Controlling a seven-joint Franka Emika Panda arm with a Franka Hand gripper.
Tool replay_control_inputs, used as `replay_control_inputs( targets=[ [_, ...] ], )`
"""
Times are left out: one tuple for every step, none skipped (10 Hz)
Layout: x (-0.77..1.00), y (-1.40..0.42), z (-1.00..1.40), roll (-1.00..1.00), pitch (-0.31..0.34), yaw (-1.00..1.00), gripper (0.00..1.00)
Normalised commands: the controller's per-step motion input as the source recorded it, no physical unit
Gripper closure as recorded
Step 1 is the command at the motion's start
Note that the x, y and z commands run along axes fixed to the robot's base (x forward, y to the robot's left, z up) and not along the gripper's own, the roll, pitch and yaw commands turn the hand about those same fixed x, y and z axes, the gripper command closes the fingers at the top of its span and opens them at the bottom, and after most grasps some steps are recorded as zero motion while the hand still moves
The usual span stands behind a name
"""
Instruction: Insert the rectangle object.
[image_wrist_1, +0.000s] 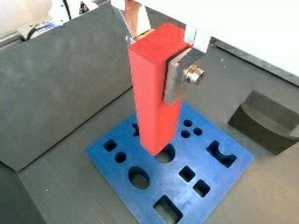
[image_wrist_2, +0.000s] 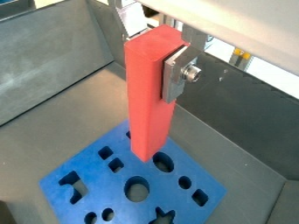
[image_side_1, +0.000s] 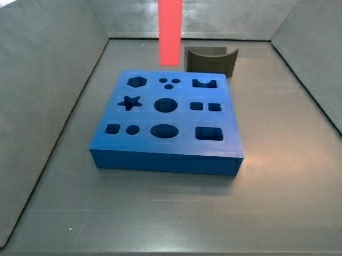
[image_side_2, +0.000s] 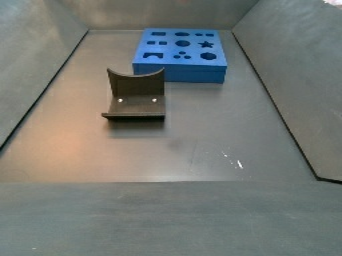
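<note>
My gripper (image_wrist_1: 155, 54) is shut on the upper end of the rectangle object (image_wrist_1: 156, 101), a long red-orange bar held upright; it shows the same way in both wrist views (image_wrist_2: 152, 92). A silver finger (image_wrist_1: 179, 77) presses one side face. The bar's lower end hangs over the blue block (image_wrist_1: 176, 166) with shaped holes, well above its top. In a side view the bar (image_side_1: 171, 32) hangs above the block's far edge (image_side_1: 171, 115); the gripper is out of that view. The bar does not show in the side view where the block (image_side_2: 183, 52) lies far away.
A dark grey curved piece (image_side_1: 210, 61) stands just behind the block, also seen in a side view (image_side_2: 134, 98) and a wrist view (image_wrist_1: 267, 122). Grey walls (image_side_1: 67, 90) enclose the floor on all sides.
</note>
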Motion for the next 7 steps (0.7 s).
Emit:
replay_control_inputs(
  targets=[
    [0.15, -0.21, -0.21, 0.0, 0.0, -0.85, 1.0],
    [0.15, -0.21, -0.21, 0.0, 0.0, -0.85, 1.0],
    [0.14, -0.21, -0.18, 0.0, 0.0, -0.87, 1.0],
    [0.12, -0.21, -0.19, 0.0, 0.0, -0.89, 1.0],
    [0.13, -0.21, -0.19, 0.0, 0.0, -0.88, 1.0],
    [0.13, -0.19, -0.22, 0.0, 0.0, -0.87, 1.0],
    [0.13, -0.19, -0.23, 0.0, 0.0, -0.88, 1.0]
  ],
)
